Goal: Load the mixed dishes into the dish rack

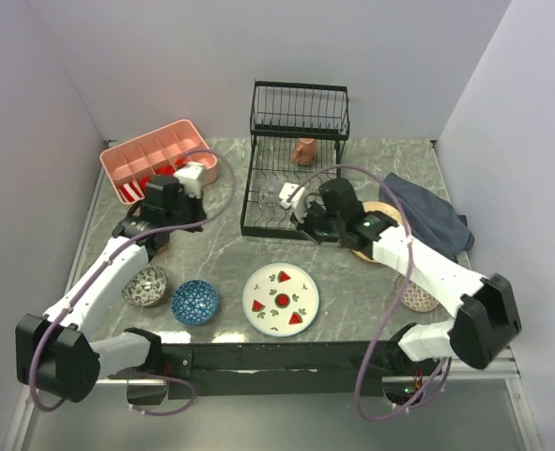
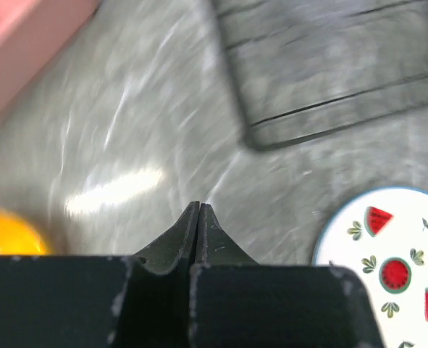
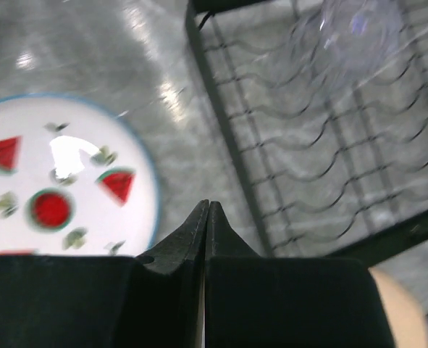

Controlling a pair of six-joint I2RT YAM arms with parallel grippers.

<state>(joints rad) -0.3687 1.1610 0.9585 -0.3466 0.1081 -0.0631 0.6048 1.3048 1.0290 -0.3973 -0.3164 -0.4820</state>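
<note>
The black wire dish rack (image 1: 296, 202) stands at the back centre. A terracotta cup (image 1: 304, 150) and a clear glass (image 1: 285, 194) stand in it. The watermelon plate (image 1: 281, 299), blue bowl (image 1: 195, 302) and grey bowl (image 1: 146, 286) lie at the front. My left gripper (image 1: 185, 224) is shut and empty above the table, and the orange bowl (image 2: 7, 233) shows at its left. My right gripper (image 1: 315, 235) is shut and empty just outside the rack's front edge (image 3: 224, 130). The right arm partly hides the cream plate (image 1: 378, 209) and the brown patterned bowl (image 1: 418, 297).
A pink compartmented tray (image 1: 155, 155) with red items stands at the back left. A dark blue cloth (image 1: 432, 218) lies right of the rack. Walls close in the left, the back and the right.
</note>
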